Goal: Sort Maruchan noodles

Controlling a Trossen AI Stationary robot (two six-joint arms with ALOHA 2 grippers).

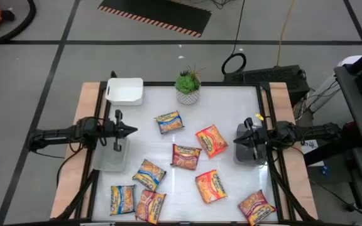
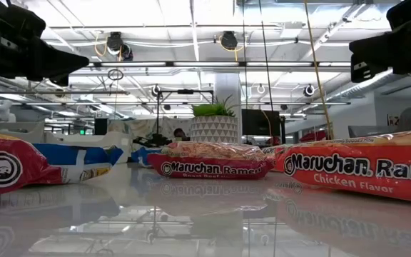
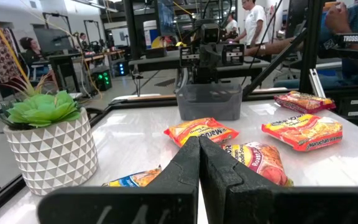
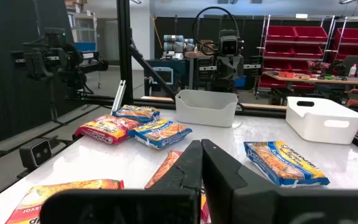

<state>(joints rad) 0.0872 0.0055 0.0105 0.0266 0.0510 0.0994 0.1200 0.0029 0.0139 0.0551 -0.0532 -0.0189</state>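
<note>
Several Maruchan noodle packets lie flat and scattered on the white table: a blue-and-yellow one (image 1: 168, 122), orange ones (image 1: 211, 139) (image 1: 210, 186) (image 1: 256, 207), dark red ones (image 1: 185, 156) (image 1: 149, 204), and blue ones (image 1: 149, 174) (image 1: 122, 199). My left gripper (image 1: 132, 130) hovers shut at the table's left side, above a clear tray (image 1: 113, 156), pointing toward the packets (image 3: 201, 132). My right gripper (image 1: 237, 137) hovers shut at the right side over a grey tray (image 1: 251, 154), its fingers (image 4: 194, 163) aimed across the table. Neither holds anything.
A white tray (image 1: 126, 91) stands at the far left. Beside it, a potted plant (image 1: 188, 85) sits at the middle of the far edge. Black frame rails (image 1: 275, 157) run along both table sides. Open tabletop lies between the arms near the far edge.
</note>
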